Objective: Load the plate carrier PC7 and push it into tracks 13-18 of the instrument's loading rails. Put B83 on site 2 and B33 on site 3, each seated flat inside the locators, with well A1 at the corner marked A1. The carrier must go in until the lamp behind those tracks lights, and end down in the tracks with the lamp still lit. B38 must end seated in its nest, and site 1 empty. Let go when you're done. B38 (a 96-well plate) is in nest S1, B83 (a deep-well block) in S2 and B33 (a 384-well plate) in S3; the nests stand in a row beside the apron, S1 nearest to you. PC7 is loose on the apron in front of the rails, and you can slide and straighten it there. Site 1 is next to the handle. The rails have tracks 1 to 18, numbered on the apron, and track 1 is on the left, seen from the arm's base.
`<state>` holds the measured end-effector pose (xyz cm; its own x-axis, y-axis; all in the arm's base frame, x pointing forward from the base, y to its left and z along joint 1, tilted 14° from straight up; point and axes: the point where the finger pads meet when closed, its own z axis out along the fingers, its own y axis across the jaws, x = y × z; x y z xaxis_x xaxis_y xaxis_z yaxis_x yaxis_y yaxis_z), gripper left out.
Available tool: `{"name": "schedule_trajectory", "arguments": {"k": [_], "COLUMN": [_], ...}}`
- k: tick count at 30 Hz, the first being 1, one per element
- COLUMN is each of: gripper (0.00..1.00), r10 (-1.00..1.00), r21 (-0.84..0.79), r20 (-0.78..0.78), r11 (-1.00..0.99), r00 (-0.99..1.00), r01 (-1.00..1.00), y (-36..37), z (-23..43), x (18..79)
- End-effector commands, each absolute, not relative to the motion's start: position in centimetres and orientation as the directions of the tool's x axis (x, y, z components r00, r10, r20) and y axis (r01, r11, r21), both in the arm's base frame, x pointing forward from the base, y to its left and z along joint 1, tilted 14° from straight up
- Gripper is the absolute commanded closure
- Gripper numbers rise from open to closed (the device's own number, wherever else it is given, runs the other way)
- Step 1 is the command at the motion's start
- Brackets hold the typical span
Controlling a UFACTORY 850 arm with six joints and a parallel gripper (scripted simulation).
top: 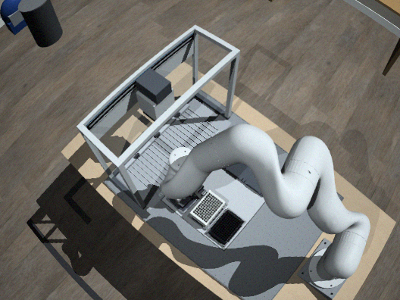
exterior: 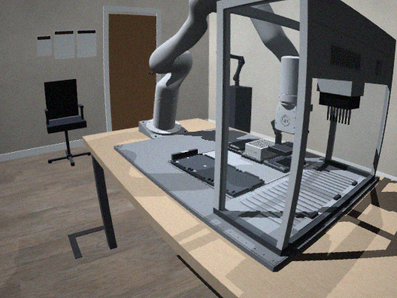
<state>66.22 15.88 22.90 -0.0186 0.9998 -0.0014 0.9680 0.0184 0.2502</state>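
since b33 belongs on site 3, your gripper [exterior: 280, 141] stands clamped wide across the dark flat 384-well plate b33 [exterior: 283, 149] over the far-end nest, beside the white deep-well block b83 [exterior: 259, 147]; the long dark plate carrier pc7 [exterior: 225, 174] waits unloaded on the apron.

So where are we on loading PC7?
Nothing is placed yet: PC7 sits bare on the apron, outside the rails. The gripper is shut on B33 at the far nest. B83 sits in its nest. Left: both plates, then pushing the carrier in.
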Motion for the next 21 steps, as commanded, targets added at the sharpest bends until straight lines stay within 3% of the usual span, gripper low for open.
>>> {"name": "schedule_trajectory", "arguments": {"k": [1,21], "gripper": [1.00,1.00], "r10": [1.000,1.000], "r21": [0.253,0.253], "r20": [-0.001,-0.001], "r11": [0.018,0.018], "r00": [-0.019,-0.019], "r01": [0.967,0.967], "y": [15.9,15.9], "z": [24.0,26.9], "x": [66.1,65.3]}}
